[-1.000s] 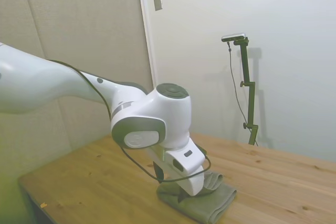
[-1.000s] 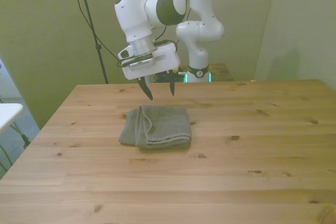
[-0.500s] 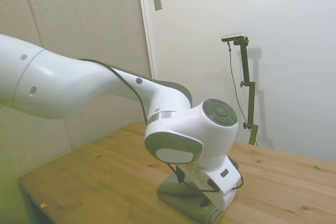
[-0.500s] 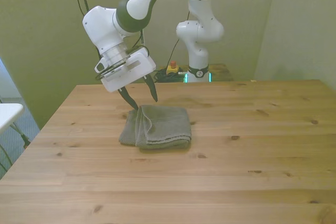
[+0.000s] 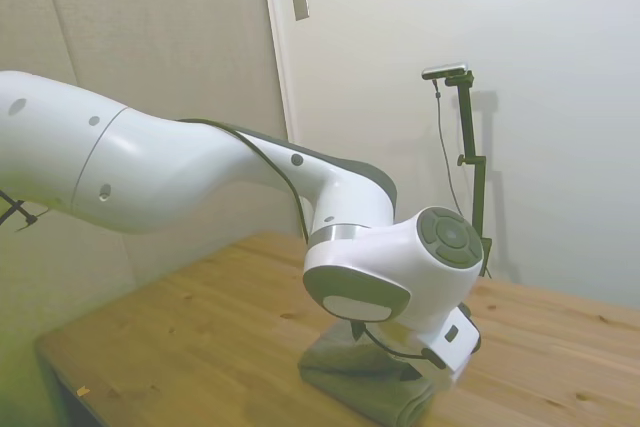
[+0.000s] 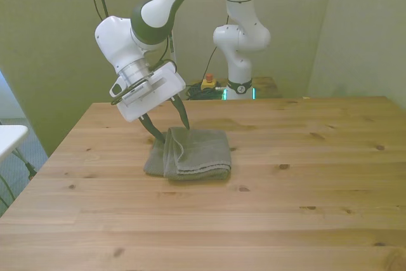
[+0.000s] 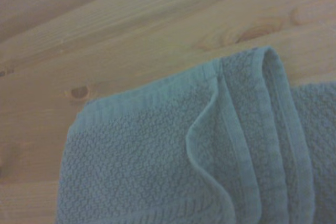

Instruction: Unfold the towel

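The jaws stand apart, the gripper [image 6: 171, 126] tilted with its dark fingers [image 6: 183, 116] straddling the far corner of the towel [image 6: 190, 153] on the front view's left, their tips still a little above the cloth's edge. The towel lies folded on the table [image 6: 285, 214], nearer the far edge and the front view's left. The wrist view shows its hemmed corner [image 7: 247, 72] doubled over in thick layers on the bare wood.
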`<state>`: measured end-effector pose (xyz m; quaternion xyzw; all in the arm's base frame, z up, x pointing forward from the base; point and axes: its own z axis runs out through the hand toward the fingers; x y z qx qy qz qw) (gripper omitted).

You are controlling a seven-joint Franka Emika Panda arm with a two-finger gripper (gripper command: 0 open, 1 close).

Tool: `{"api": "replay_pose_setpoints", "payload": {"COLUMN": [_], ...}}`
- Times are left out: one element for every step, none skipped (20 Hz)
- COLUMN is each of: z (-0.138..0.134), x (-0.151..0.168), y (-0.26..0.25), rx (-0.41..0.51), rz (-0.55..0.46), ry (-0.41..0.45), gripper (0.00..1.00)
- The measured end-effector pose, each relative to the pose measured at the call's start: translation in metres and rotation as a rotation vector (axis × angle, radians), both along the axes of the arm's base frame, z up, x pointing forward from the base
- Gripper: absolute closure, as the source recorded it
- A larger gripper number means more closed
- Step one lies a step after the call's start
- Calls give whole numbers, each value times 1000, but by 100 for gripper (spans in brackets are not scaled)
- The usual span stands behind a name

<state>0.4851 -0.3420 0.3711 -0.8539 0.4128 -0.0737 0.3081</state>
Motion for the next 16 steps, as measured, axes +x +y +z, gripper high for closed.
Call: {"api": "replay_pose_setpoints", "payload": {"z": [-4, -7, -10, -12, -14, -15, -16, -16, -16, -17, -18, -18, -19, -19, -19, -19], "x": [1, 1, 2, 2, 2, 3, 3, 4, 5, 6, 6, 6, 6, 6, 6, 6], "y": [1, 2, 3, 3, 4, 4, 5, 6, 7, 8, 9, 9, 9, 10, 10, 9], "rx": [3, 6, 10, 12, 14, 15, 14, 12, 9, 6, 4, 3, 3, 4, 4, 4], "rz": [0, 0, 0, 0, 2, 4, 6, 10, 12, 12, 12, 13, 13, 12, 12, 12], "ry": [-4, -4, -3, -1, -1, -2, -2, -4, -5, -6, -7, -6, -6, -5, -5, -5], "gripper": [100, 100, 100, 100, 100, 100, 100, 100, 100, 100, 100, 100, 100, 100, 100, 100]}}
